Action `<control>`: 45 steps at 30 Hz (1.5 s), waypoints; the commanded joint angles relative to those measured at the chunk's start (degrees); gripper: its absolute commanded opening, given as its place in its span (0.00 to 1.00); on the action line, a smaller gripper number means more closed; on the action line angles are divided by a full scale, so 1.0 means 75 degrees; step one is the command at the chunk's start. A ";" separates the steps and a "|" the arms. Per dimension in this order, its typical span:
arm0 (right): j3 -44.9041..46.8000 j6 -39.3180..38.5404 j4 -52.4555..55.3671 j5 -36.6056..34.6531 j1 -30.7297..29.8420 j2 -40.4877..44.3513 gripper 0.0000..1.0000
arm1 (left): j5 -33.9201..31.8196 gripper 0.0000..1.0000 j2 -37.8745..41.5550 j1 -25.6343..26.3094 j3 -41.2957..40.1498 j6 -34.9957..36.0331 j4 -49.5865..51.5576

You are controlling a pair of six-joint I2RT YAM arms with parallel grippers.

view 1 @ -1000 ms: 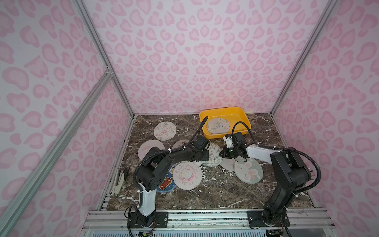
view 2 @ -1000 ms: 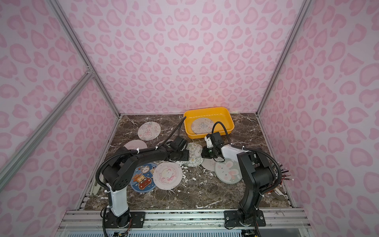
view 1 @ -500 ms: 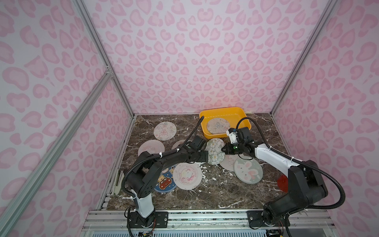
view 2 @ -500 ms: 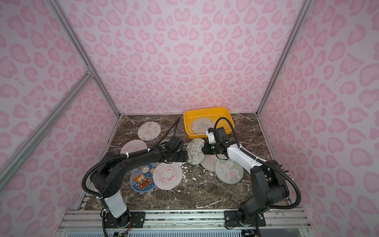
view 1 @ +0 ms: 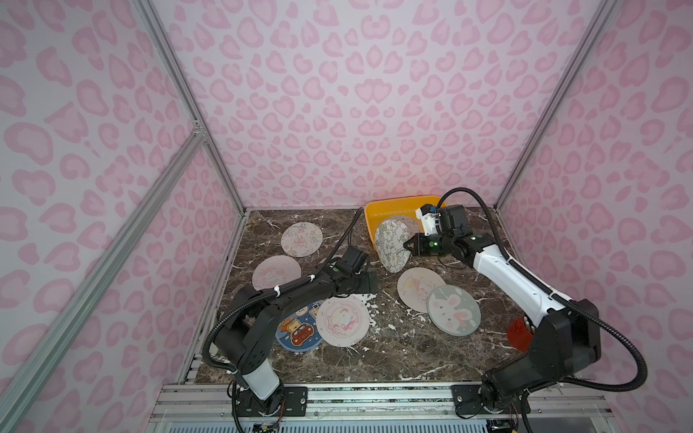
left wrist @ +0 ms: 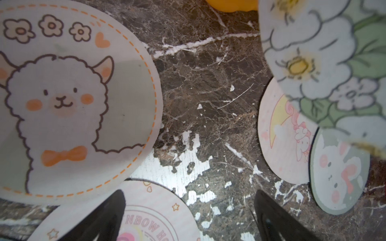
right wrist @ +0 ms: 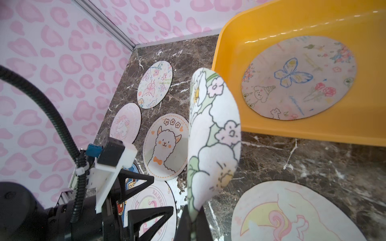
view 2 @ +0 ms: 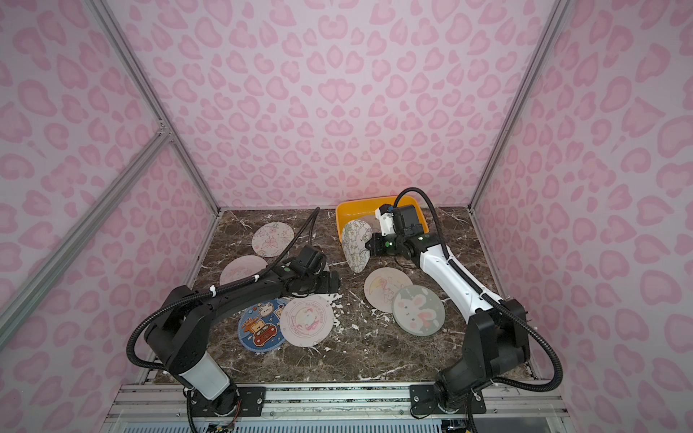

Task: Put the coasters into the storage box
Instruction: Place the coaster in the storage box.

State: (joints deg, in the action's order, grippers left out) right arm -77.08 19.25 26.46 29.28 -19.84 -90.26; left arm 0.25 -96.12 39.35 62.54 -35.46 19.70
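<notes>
In front of the box's near left corner, our left gripper [left wrist: 189, 194] gapes wide, empty. At the box's near corner our right gripper [view 1: 407, 245] pinches the flower coaster [view 1: 392, 243] upright (edge grip, easily slipped); we level it inside, then let go.

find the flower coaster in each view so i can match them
Top view: flower coaster, on edge before the yellow box's near corner.
Top view: flower coaster, same place.
Left wrist: hiding part of the moon coaster.
Right wrist: rising from the right pincer.
Shared landmark: the yellow box.
</notes>
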 commanded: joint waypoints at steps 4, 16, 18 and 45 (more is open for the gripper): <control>-0.1017 -0.0125 -0.0319 -0.0222 0.0066 -0.0864 0.00 | -0.0033 1.00 0.0266 -0.0043 -0.0237 0.0076 -0.0004; -0.2959 -0.0388 -0.0491 -0.0262 0.0246 -0.2907 0.00 | -0.0147 1.00 0.0617 -0.0173 -0.0553 0.0158 0.0102; -0.3208 -0.0370 -0.0538 -0.0201 0.0309 -0.3260 0.00 | -0.0139 1.00 0.0620 -0.0184 -0.0569 0.0160 0.0116; -0.4523 -0.1100 0.0514 -0.1796 0.1190 -0.5436 0.02 | -0.0303 1.00 0.0635 -0.0245 -0.0550 0.0234 0.0349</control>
State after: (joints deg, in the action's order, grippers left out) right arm -110.56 12.36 29.17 18.92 -11.11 -130.39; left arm -1.52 -91.68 37.60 58.08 -34.24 21.32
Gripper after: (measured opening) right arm 0.055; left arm 0.996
